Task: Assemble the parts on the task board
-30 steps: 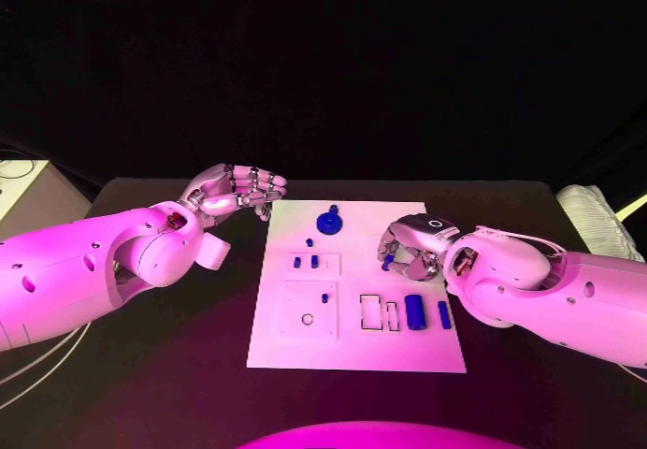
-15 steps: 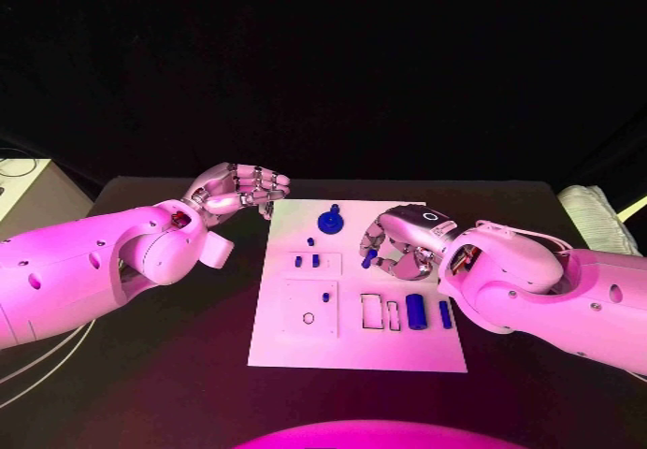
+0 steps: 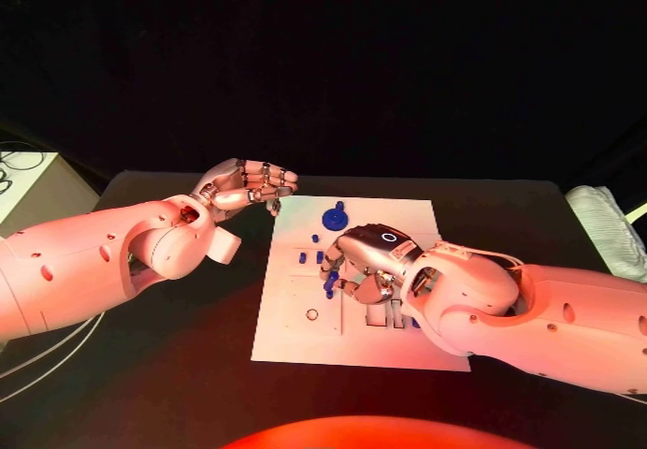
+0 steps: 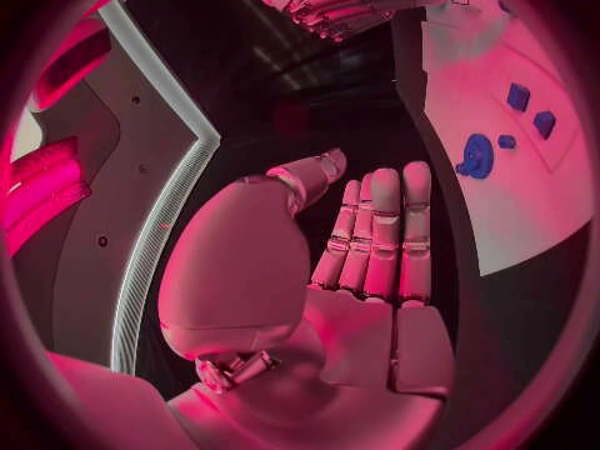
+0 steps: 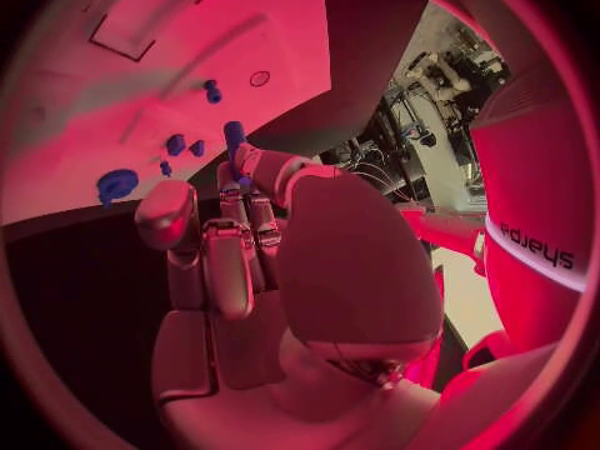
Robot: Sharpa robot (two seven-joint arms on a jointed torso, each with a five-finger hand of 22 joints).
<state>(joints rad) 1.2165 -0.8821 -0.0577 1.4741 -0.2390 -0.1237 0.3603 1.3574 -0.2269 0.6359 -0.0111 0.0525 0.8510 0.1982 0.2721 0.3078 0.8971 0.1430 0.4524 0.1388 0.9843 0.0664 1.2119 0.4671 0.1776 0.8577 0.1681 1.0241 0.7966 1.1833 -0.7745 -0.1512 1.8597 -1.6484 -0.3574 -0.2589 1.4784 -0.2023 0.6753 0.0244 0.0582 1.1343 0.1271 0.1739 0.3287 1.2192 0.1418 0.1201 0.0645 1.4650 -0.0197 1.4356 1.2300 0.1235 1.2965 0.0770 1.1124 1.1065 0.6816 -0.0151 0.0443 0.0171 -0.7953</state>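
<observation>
The white task board [image 3: 304, 341] lies mid-table. My right hand [image 3: 366, 265] hovers over its middle and pinches a small blue peg [image 3: 330, 280] at its fingertips; the right wrist view shows the same peg [image 5: 234, 135] above the board [image 5: 113, 80]. A round blue part [image 3: 333, 219] stands near the board's far edge, with two small blue pieces [image 3: 302, 255] closer in. My left hand [image 3: 250, 187] hangs beside the board's far left corner, fingers nearly straight, holding nothing. The left wrist view has its empty palm [image 4: 369, 270] beside the board [image 4: 500, 200].
An oval hole [image 3: 311, 315] marks the board's near left. Rectangular slots [image 3: 381, 316] show partly under my right forearm, which covers the board's right side. Black table surrounds the board, and a pale object [image 3: 613, 229] lies at its right edge.
My right hand has moved from the board's right side to its middle left, carrying the blue peg. The left hand has kept its place.
</observation>
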